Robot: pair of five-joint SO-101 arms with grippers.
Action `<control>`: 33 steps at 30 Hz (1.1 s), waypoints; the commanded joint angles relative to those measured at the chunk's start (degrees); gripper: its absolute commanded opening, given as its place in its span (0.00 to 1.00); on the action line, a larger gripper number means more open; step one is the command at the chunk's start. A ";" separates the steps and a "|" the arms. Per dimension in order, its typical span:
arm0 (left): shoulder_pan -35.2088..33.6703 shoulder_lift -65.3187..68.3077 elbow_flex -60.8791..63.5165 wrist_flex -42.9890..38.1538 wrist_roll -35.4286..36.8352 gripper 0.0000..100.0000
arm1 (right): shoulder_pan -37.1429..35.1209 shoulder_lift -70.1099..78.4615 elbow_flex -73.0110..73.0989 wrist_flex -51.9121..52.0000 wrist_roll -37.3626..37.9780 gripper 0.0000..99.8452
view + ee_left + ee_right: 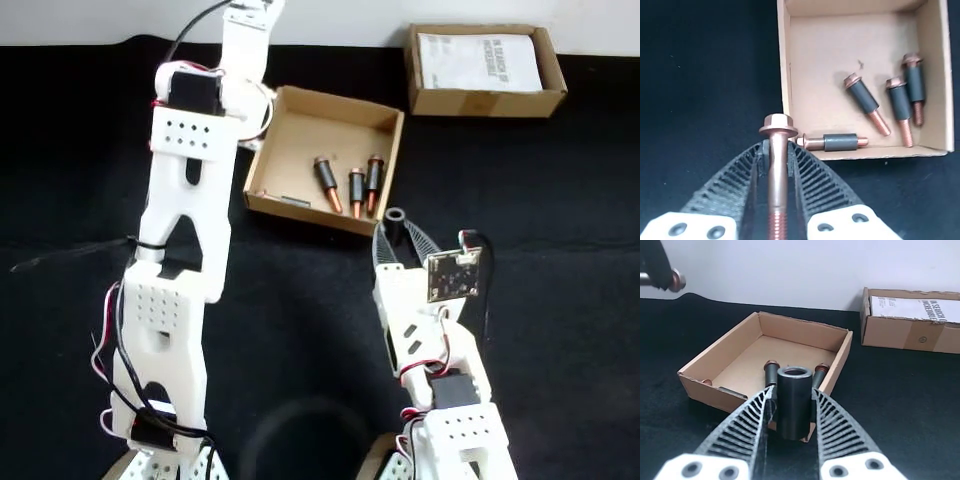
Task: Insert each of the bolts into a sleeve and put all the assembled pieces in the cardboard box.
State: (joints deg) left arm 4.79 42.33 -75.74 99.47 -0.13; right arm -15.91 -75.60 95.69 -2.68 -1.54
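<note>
copper bolt [776, 175] sits clamped between the fingers of the left gripper [776, 148], its head just outside one wall of the cardboard box [783, 70]. the right gripper [793, 391] is squeezed on one black sleeve [794, 405], which stands upright just outside another wall of the box. inside the box lie four assembled pieces [867, 102]: three side by side, one along a wall.
</note>
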 commanded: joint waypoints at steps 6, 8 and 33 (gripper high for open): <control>-0.84 -13.14 -0.84 0.18 12.75 0.01 | -1.71 -1.63 -5.23 -0.31 0.35 0.01; -0.75 -15.60 -0.57 0.26 16.09 0.01 | -3.03 -1.63 -6.20 -0.31 0.35 0.01; 9.98 -61.58 26.68 1.05 20.31 0.01 | -12.26 -1.45 -14.11 -0.04 0.35 0.01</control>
State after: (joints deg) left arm 11.03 -10.86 -57.01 100.97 20.53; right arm -27.60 -75.60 85.23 -2.59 -1.54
